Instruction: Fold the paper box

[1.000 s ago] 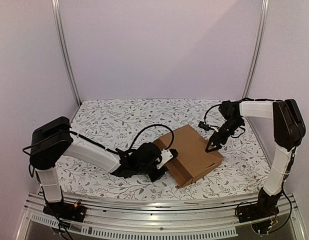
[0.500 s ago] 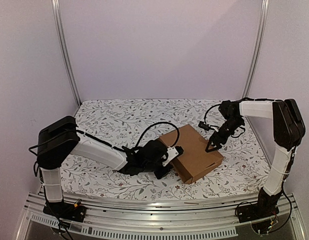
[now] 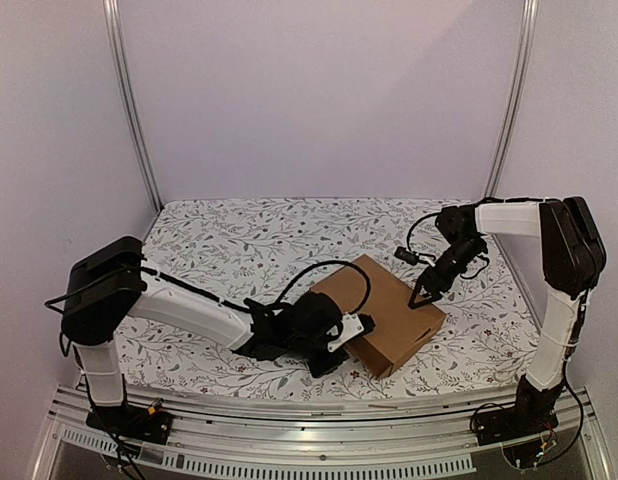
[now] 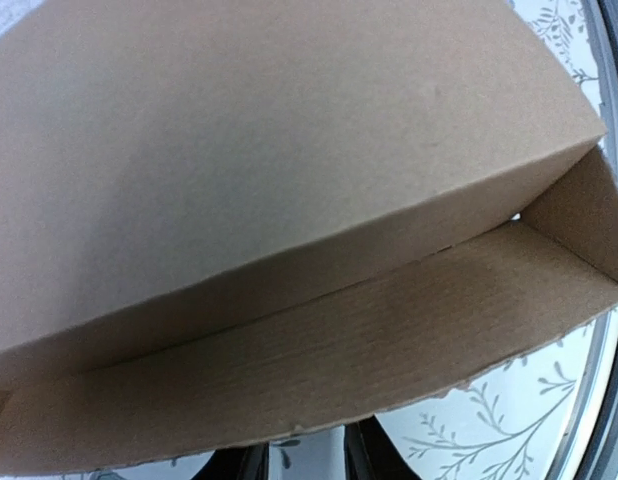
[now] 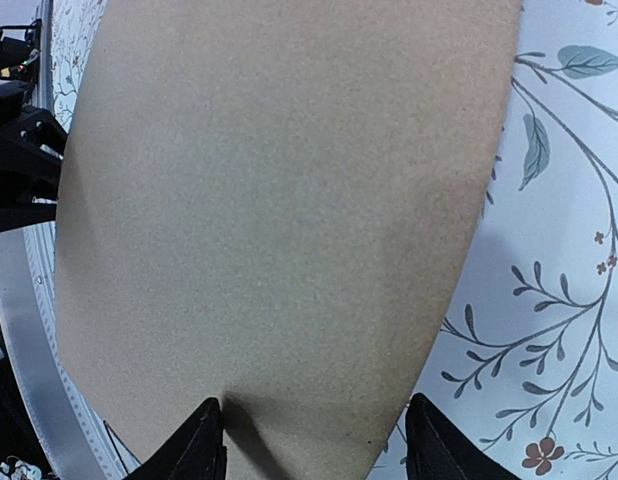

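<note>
Floral-cloth bench [image 3: 209,240], pale walls; paper box [image 3: 404,345] sits centre-right, lid [image 3: 384,290] almost down. The right gripper [image 3: 421,296], jaws wide, rests its tips on the lid's far-right edge, apparently pinning it, forearm level and wrist angled down. Low across the bench lies the left arm [image 3: 189,305], left gripper [image 3: 351,328] slightly parted at the front flap [image 4: 319,360], likely to tuck it.

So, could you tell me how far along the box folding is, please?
Done so far: the box is formed, walls up and lid almost down. In hand: the right claw rests on the lid while the left claw sits at the open front. Left: the front flap sticks out, untucked.
</note>
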